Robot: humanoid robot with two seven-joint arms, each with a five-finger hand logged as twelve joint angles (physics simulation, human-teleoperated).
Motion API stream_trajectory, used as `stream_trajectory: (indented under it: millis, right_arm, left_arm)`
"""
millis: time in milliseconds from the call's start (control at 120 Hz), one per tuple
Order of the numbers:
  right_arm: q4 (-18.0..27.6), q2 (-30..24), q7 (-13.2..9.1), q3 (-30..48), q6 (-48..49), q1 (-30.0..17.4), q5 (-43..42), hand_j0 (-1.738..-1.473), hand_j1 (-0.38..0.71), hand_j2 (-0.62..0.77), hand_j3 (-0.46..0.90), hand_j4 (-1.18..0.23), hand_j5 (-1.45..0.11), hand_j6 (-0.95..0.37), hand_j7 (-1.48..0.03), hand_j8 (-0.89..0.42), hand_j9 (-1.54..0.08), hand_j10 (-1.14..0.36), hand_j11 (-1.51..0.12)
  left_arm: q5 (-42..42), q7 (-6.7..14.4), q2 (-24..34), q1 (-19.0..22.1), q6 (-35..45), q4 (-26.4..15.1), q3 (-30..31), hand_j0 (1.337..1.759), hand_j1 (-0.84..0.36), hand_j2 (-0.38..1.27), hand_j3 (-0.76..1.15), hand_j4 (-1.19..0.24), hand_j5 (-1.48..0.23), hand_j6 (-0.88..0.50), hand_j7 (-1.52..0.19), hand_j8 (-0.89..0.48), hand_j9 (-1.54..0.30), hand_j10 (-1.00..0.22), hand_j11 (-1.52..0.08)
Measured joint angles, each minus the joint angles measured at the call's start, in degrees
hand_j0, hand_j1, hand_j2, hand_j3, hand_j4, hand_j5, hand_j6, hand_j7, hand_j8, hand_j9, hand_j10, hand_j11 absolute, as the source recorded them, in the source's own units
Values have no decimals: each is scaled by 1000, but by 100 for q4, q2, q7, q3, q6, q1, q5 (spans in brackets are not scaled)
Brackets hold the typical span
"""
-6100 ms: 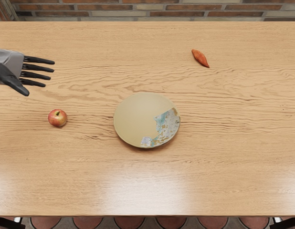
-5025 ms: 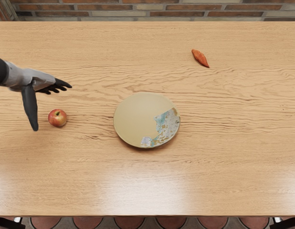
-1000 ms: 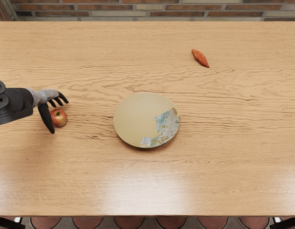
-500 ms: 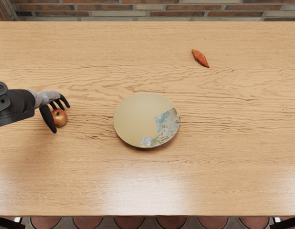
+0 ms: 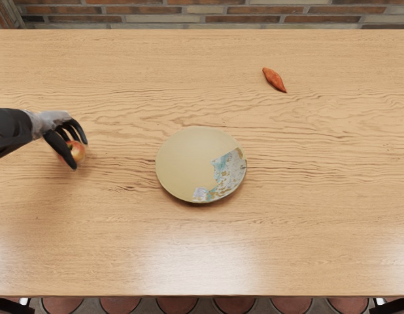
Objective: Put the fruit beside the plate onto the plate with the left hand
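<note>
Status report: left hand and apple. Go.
Left hand fingers closed on apple, left of plate. Apple not yet on plate. Nothing between them; right arm out of view.

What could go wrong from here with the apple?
1. The left hand wraps only the apple's left and top, so the round fruit may slip out during the carry.
2. The plate looks shallow, so an apple dropped from height could roll off onto the table.
</note>
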Motion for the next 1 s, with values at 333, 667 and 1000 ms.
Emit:
stream_trajectory:
  millis: [333, 667, 1000]
  right_arm:
    - [0, 0, 1, 0, 0, 0, 0, -1658, -322, -5, 0, -22, -29, -22, -29, -22, -29, -22, -29]
    - [0, 0, 0, 1, 0, 0, 0, -1658, -322, -5, 0, -22, -29, -22, -29, -22, -29, -22, -29]
    - [0, 0, -2, 2, 0, 0, 0, -1658, -322, -5, 0, -22, -29, -22, -29, -22, -29, -22, -29]
  left_arm:
    - [-1210, -1, -403, -55, -54, 2, -1275, 1655, -297, 470, 0, -693, -965, -482, -933, -443, -931, -661, -940]
    - [-1650, -2, -1648, 3, -89, -12, -1511, 1656, -331, 530, 0, -679, -989, -460, -930, -421, -936, -646, -940]
    - [-1629, -3, -1859, 183, -78, 12, -1457, 1655, -300, 456, 0, -693, -970, -465, -928, -416, -943, -645, -946]
